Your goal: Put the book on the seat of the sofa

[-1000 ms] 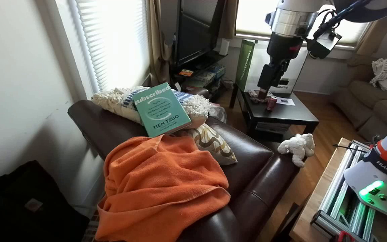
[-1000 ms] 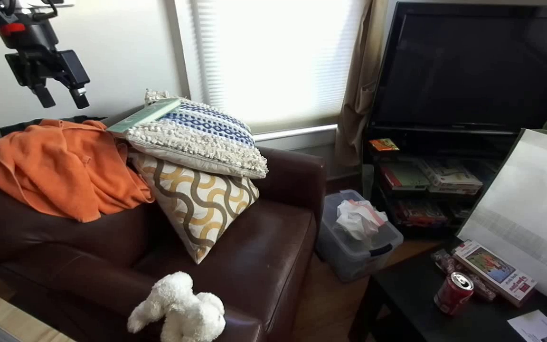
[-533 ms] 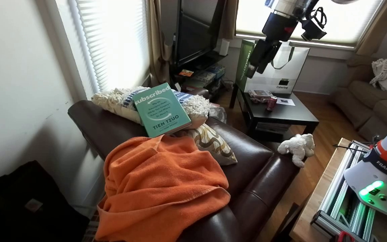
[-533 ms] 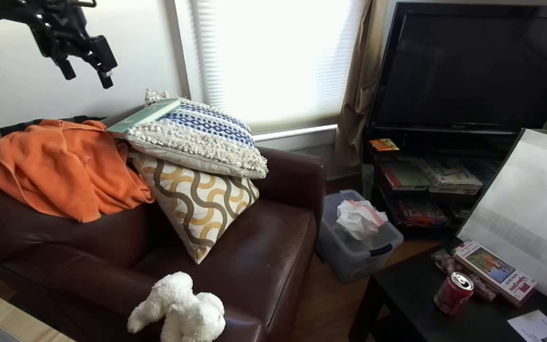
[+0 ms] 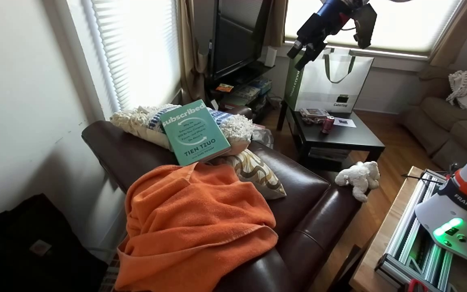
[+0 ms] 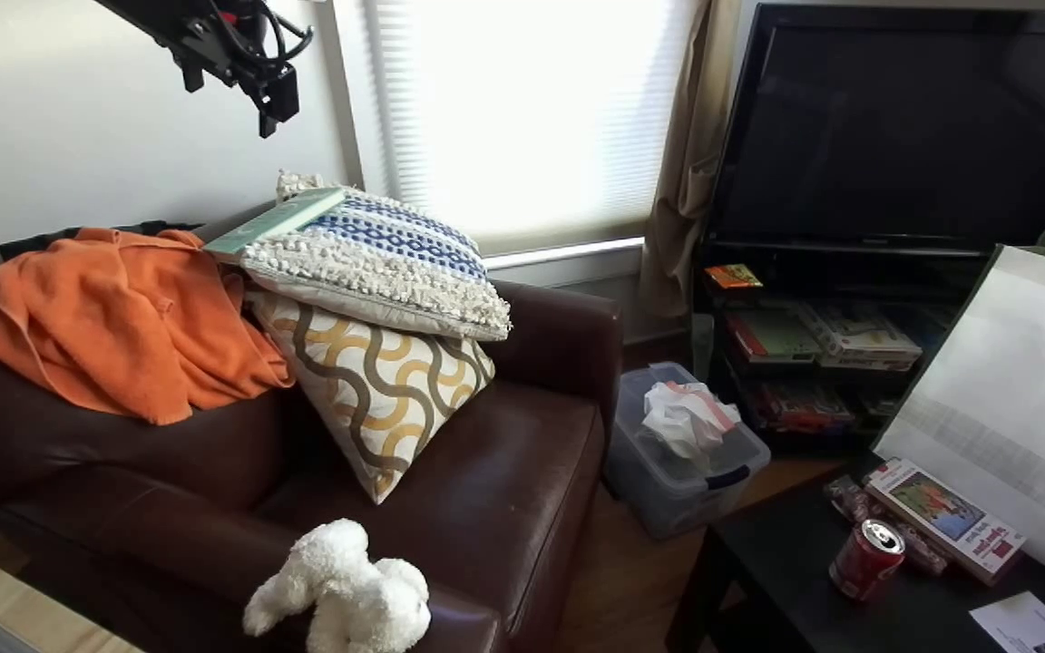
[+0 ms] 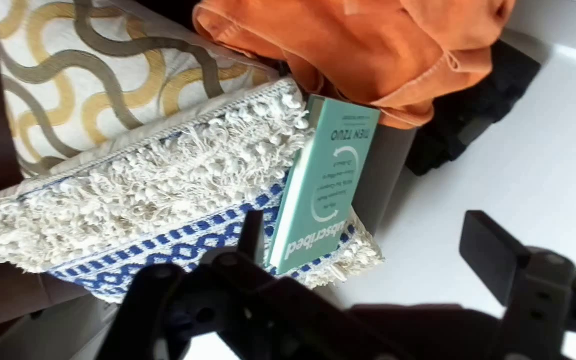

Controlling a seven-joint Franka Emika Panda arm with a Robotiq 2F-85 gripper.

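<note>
The teal-green book (image 5: pixel 195 134) lies tilted on top of the blue-white pillow (image 5: pixel 233 127), its lower end by the orange towel. In an exterior view the book (image 6: pixel 278 222) shows edge-on, and in the wrist view its cover (image 7: pixel 330 185) faces the camera. The dark brown leather seat of the sofa (image 6: pixel 486 481) is partly covered by pillows; it also shows in an exterior view (image 5: pixel 294 174). My gripper (image 7: pixel 370 245) is open and empty, its fingers wide apart. In both exterior views the gripper (image 5: pixel 299 59) (image 6: pixel 230 107) hangs in the air, above and apart from the book.
A yellow-brown patterned pillow (image 6: pixel 377 390) stands under the blue-white one. An orange towel (image 5: pixel 201 219) drapes over the sofa's back. A white plush toy (image 6: pixel 341 589) sits on the sofa arm. A black table (image 5: pixel 339 136) carries a can (image 5: pixel 327 125) and a bag (image 5: pixel 335 87).
My gripper has risen and tilted. It has moved left in one exterior picture and right, toward above the pillows, in the other. The book, pillows and towel have not moved.
</note>
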